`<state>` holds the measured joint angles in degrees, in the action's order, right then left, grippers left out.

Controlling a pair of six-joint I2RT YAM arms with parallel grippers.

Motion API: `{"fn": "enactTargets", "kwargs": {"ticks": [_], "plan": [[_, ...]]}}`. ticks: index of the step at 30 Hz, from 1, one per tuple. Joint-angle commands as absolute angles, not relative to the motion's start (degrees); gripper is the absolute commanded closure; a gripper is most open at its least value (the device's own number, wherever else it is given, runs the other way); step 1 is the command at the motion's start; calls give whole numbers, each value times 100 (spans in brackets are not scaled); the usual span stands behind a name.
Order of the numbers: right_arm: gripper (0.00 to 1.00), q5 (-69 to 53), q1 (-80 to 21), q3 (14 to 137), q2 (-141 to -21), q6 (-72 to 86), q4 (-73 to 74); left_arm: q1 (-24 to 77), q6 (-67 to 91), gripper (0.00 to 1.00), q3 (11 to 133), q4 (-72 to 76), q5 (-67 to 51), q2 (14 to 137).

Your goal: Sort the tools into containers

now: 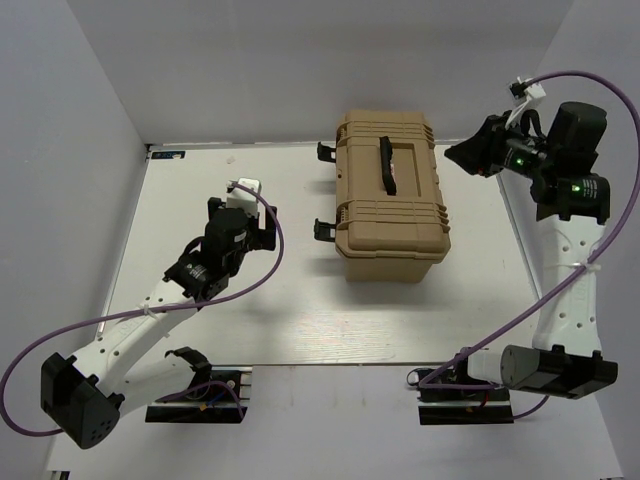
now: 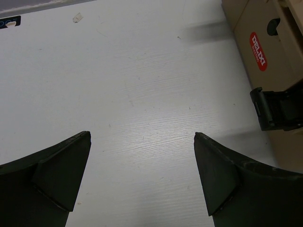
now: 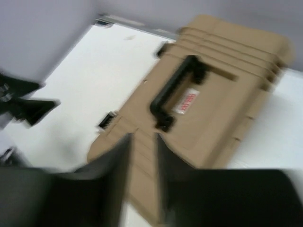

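A tan box (image 1: 392,215) with a black handle (image 1: 386,166) sits shut on the white table (image 1: 300,320) — the left arm (image 1: 150,325) bends low beside it, and the right arm (image 1: 565,290) stands tall on its other side.

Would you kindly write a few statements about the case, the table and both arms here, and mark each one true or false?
1. The tan plastic case has its lid closed. True.
2. The left tool hangs wide open over the bare white table. True.
3. The right tool is clamped on the black carry handle. False: it is held clear of the case, its fingers narrowly parted with nothing between them.
4. Yellow-handled pliers lie on the table beside the case. False: no loose hand tools show in any view.
5. The case lies on the left arm's side, beyond the left tool. False: it sits between the two arms, to the left tool's right.
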<state>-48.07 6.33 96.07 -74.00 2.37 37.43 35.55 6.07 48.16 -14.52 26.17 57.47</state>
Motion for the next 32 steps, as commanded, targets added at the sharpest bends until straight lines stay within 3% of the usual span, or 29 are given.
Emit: {"fn": "enactTargets", "kwargs": {"ticks": [1, 2, 3, 4, 10, 19, 32], "plan": [[57, -2329, 554, 9449, -7365, 27, 4032, 3533, 650, 0, 4764, -1371, 2505, 5581], [49, -2025, 510, 9387, -7374, 26, 4078, 3533, 650, 0, 4764, -1371, 2505, 5581], [23, -1760, 475, 9143, -7365, -217, 4130, 3533, 650, 0, 4764, -1371, 2453, 5633], [10, -1044, 466, 9036, -7322, -298, 4166, 3533, 650, 0, 4764, -1371, 2452, 5634], [10, 200, 360, 7554, -6883, -483, 4034, 3533, 650, 0, 4764, -1371, 2347, 5739], [10, 62, 404, 5873, -5715, -519, 3341, 3533, 650, 0, 4764, -1371, 2232, 5792], [10, -325, 404, 4641, -4755, -448, 2997, 3533, 703, 0, 4816, -1371, 1653, 5915]]}}
